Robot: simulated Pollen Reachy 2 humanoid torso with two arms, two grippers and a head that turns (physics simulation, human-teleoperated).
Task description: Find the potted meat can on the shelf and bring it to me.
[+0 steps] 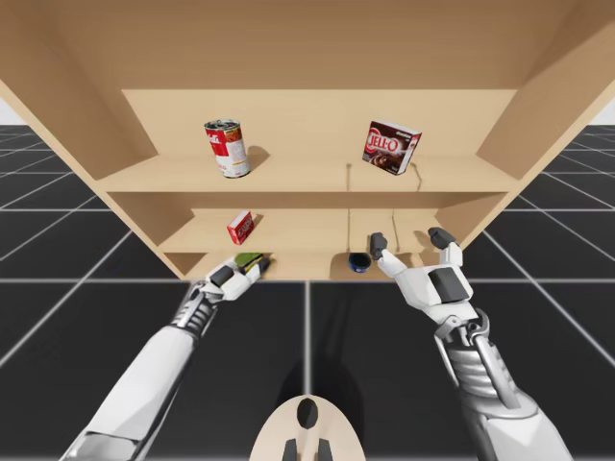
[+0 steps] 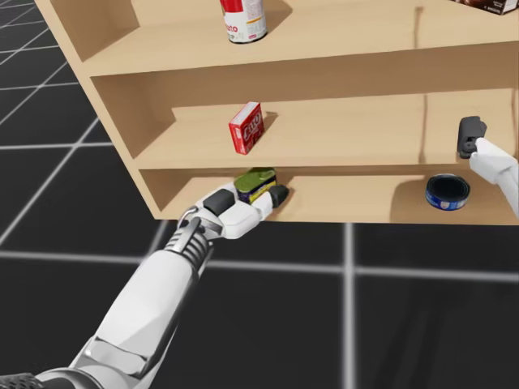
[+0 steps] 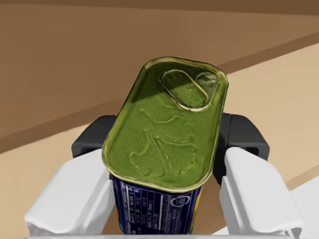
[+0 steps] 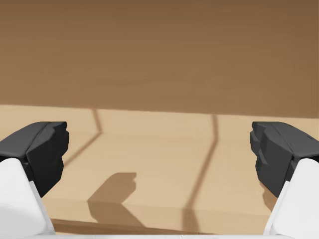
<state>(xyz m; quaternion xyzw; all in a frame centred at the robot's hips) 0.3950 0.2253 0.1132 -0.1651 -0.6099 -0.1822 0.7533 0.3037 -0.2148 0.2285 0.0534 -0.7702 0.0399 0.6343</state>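
Five items share a wooden shelf (image 1: pixel 307 179) with three boards, and one of them is in hand. My left gripper (image 1: pixel 252 265) is clamped on the potted meat can (image 1: pixel 250 258), a blue can with a green-gold lid. Its dark fingers (image 3: pixel 93 142) press the can's two long sides at the front edge of the shelf's bottom board, near the left end. Whether the can rests on that board or hangs just clear of it cannot be told.

My right gripper (image 1: pixel 410 242) hangs at the front of the shelf's right half, about level with the middle board. Its fingers (image 4: pixel 40 149) are spread wide apart and face bare wood. A round blue tin (image 1: pixel 359 261) lies on the shelf's bottom board, right of the middle. A small red box (image 1: pixel 240 228) stands on the middle board, left of centre. On the shelf's top board, a red-and-white can (image 1: pixel 227 147) stands toward the left and a dark brown box (image 1: pixel 390 146) toward the right.
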